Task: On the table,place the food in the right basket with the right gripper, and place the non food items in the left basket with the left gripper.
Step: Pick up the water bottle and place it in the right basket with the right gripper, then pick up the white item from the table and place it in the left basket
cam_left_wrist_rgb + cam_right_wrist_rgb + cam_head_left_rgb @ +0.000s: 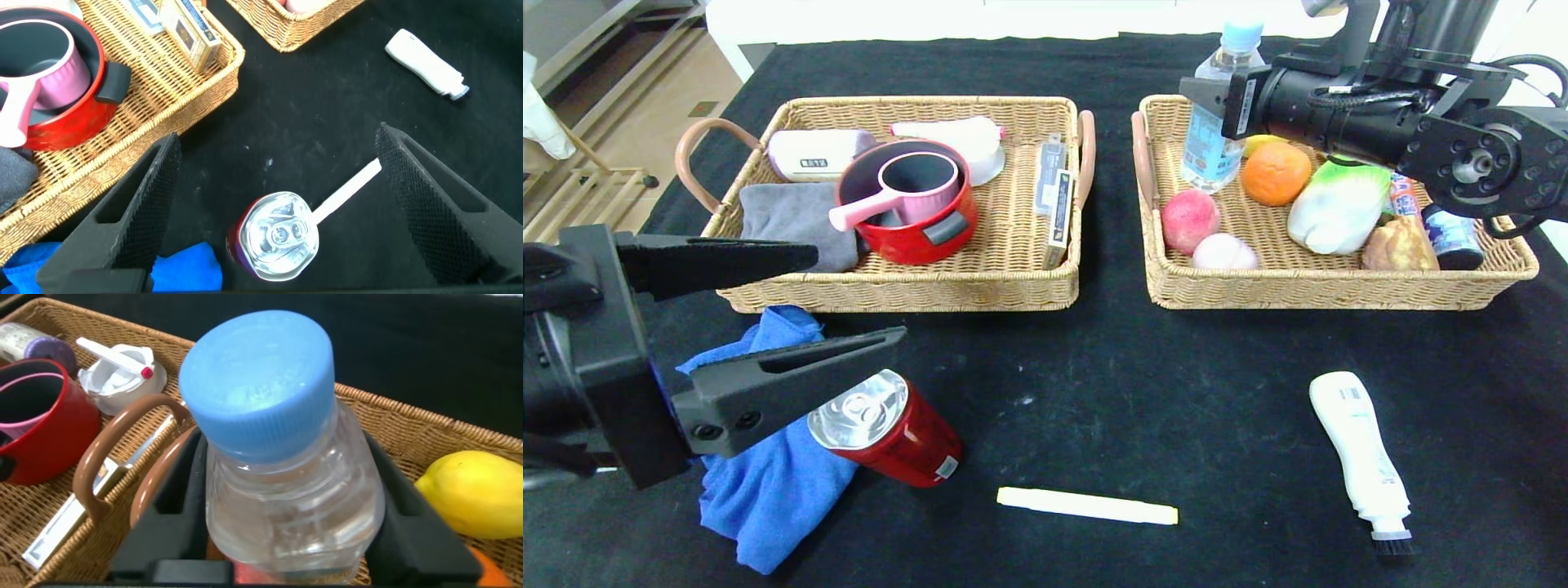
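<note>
Both my claws sit apart: right gripper [1207, 98] clamps the clear bottle [1217, 122] upright inside the right basket [1331, 286] edge; left gripper [849, 298] gapes wide over open table [1176, 392].

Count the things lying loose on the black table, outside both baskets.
4: blue cloth and red can near the left, yellow stick centre front, white bottle right. The cloth may hide more.

No legible text. Print on the clear bottle's blue label [1202, 139], the red can's sticker [946, 466] and the boxes [1055, 196] is too small to read.
</note>
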You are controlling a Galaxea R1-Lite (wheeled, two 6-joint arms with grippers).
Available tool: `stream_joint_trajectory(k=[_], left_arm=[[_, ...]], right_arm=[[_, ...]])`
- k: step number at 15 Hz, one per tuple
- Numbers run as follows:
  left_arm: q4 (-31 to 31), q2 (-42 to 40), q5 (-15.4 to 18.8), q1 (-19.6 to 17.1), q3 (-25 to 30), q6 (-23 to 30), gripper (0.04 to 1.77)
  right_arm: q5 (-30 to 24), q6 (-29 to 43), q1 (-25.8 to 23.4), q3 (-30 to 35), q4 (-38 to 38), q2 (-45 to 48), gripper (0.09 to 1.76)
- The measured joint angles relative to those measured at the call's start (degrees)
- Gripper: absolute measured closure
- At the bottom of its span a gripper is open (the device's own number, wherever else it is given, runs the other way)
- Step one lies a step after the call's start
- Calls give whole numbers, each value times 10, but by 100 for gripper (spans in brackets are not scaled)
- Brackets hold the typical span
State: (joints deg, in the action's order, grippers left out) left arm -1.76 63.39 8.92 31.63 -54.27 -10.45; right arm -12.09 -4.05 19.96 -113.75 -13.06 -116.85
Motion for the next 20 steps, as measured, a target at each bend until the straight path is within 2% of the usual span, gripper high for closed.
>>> stream_joint_trajectory(k=[3,8,17,20], left_arm=[[0,0,0,0,0,0,9],[0,0,1,0,0,0,9],[0,0,1,0,2,-1,9],[0,-1,1,0,2,-1,9]], right_arm=[[0,0,1,0,-3,0,56],[0,0,0,4,-1,1,36],[20,2,7,40,7,36,21],[20,1,7,55,44,65,19]])
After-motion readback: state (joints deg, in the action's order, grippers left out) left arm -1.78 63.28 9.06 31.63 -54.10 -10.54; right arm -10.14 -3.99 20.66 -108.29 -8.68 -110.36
